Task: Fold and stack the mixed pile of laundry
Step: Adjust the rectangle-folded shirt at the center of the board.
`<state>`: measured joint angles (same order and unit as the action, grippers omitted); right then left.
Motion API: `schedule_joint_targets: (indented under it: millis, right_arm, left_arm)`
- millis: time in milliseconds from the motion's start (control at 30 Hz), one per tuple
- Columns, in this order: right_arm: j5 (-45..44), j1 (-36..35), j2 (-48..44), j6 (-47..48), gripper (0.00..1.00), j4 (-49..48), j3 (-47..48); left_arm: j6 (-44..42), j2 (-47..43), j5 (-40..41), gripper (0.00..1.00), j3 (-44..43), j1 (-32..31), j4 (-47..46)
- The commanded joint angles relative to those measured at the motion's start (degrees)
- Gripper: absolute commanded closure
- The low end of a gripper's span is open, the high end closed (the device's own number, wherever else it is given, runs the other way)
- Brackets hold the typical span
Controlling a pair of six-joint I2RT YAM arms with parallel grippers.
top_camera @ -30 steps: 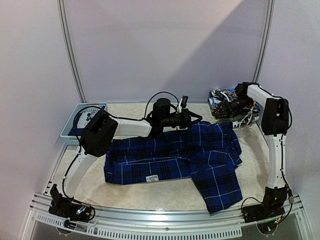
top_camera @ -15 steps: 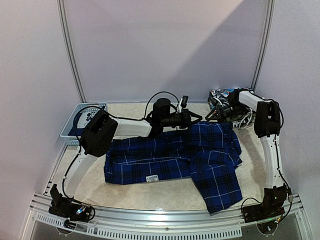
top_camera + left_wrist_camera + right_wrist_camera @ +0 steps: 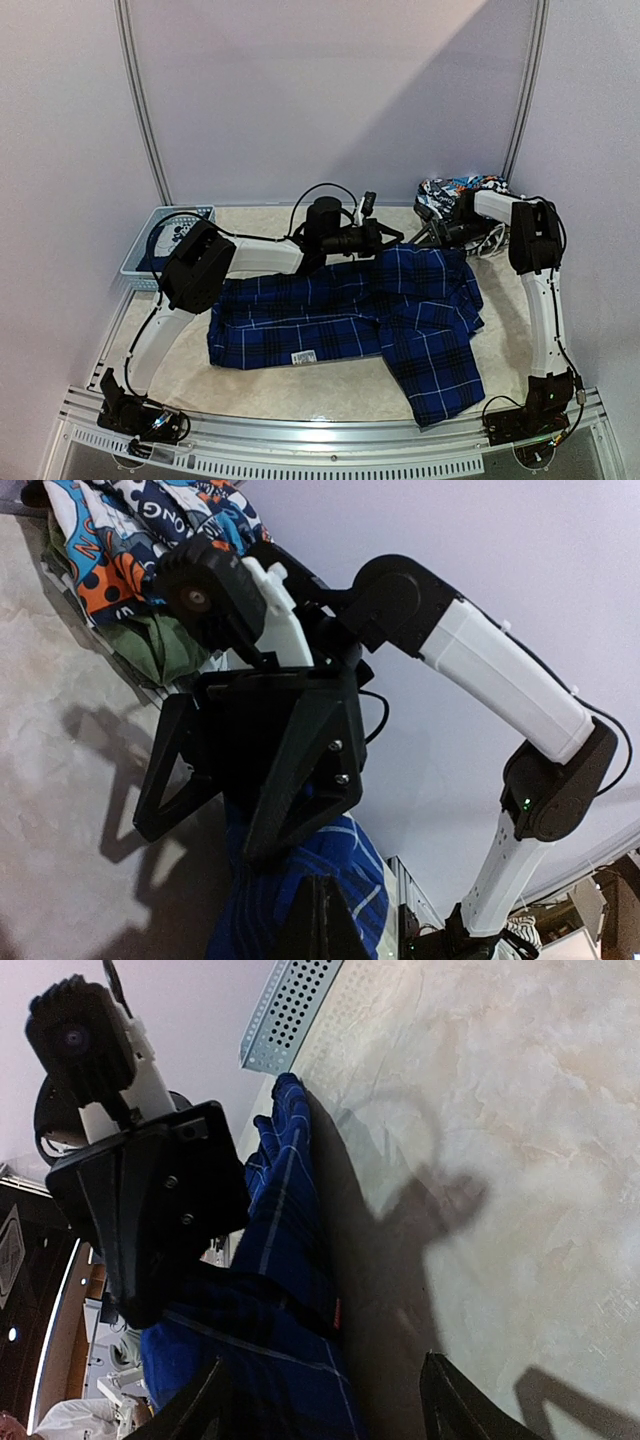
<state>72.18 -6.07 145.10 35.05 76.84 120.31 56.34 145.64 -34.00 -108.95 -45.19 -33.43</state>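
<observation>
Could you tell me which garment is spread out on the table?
The blue-and-black plaid shirt; the colourful printed clothes lie bunched in a heap at the far right corner.

The shirt [image 3: 420, 310] at the left pincer [image 3: 392, 238] is soft matt cloth; the pincer is black plastic, the table [image 3: 320, 388] beneath smooth and marbled.

Left arm [image 3: 150, 335], right arm [image 3: 547, 320]: white tubular links, black boxy joint housings [image 3: 197, 265]. Black cables [image 3: 325, 185] run along links. Wedge-shaped black end plates [image 3: 300, 740], small silver screws [image 3: 337, 747], white bracket [image 3: 275, 610] behind. Green dot [image 3: 527, 803] on lower joint, probably status light.
</observation>
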Motion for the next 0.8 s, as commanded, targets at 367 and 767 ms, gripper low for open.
schedule_joint_targets:
  millis: [367, 767]
  right_arm:
    - [0.6, -2.8, -8.4, 4.5, 0.38, 18.4, -1.5]
    - [-2.8, -4.1, -8.9, 8.8, 0.73, 18.4, -3.9]
  left_arm:
    - [-1.0, 0.6, 2.0, 0.99, 0.0, 0.6, 0.6]
    - [-0.6, 0.3, 1.7, 0.99, 0.0, 0.8, 0.9]
